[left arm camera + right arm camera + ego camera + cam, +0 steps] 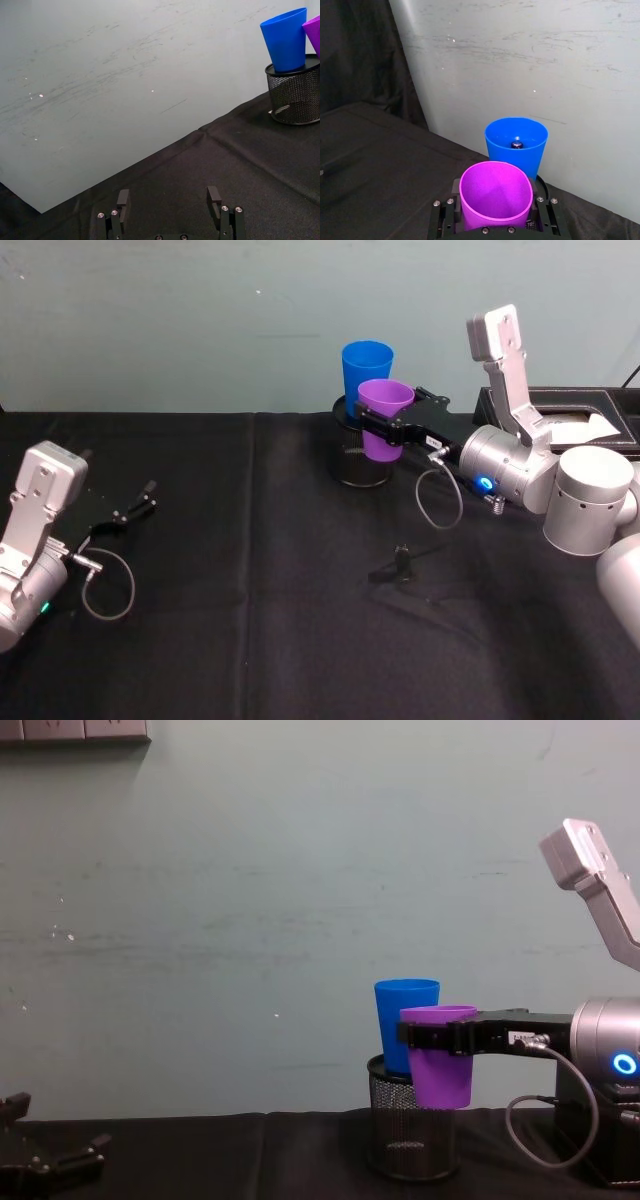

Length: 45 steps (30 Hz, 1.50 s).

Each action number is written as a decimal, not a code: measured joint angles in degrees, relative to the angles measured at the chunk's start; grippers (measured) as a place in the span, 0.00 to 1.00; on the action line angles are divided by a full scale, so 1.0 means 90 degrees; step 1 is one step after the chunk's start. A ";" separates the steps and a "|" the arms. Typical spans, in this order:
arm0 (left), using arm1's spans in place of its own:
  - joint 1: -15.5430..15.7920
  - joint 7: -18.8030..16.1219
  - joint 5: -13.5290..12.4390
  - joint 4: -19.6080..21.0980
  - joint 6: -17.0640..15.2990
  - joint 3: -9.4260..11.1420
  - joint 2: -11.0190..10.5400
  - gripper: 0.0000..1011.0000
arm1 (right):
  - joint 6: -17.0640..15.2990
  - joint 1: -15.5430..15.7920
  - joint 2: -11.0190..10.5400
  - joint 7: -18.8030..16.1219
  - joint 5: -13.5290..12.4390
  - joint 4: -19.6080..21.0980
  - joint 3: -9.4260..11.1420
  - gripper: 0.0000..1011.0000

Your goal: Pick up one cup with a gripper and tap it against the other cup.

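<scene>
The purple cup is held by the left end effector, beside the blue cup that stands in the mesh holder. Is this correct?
Only the side is wrong. The purple cup is held by the right end effector, beside the blue cup that stands in the mesh holder; the head view shows it. The left end effector is open, far from both cups.

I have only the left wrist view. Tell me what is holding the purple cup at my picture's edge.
Observer: The right gripper is shut on the purple cup, clamping its sides below the rim.
Operator: Report whether it is lifted.
Observer: Yes; in the chest view its base hangs above the cloth, before the mesh pen holder.
Operator: Now place my left gripper.
Observer: The left gripper sits low at the cloth's left side, far from the blue cup.
</scene>
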<state>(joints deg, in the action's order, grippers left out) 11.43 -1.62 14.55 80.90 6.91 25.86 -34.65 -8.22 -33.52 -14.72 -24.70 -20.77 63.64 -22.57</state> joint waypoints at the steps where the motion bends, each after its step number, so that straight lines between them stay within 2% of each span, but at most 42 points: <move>1: 0.0000 0.0000 0.0000 0.0000 0.0000 0.0000 0.0000 0.99 | 0.0000 0.0000 0.0000 0.0000 0.0000 0.0000 0.0000 0.73; 45: 0.0000 0.0000 0.0000 0.0000 0.0000 0.0000 0.0000 0.99 | 0.0000 0.0000 0.0000 0.0000 0.0000 0.0000 0.0000 0.73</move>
<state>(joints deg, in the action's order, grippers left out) 11.43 -1.62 14.55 80.90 6.91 25.86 -34.64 -8.22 -33.52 -14.72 -24.70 -20.77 63.64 -22.57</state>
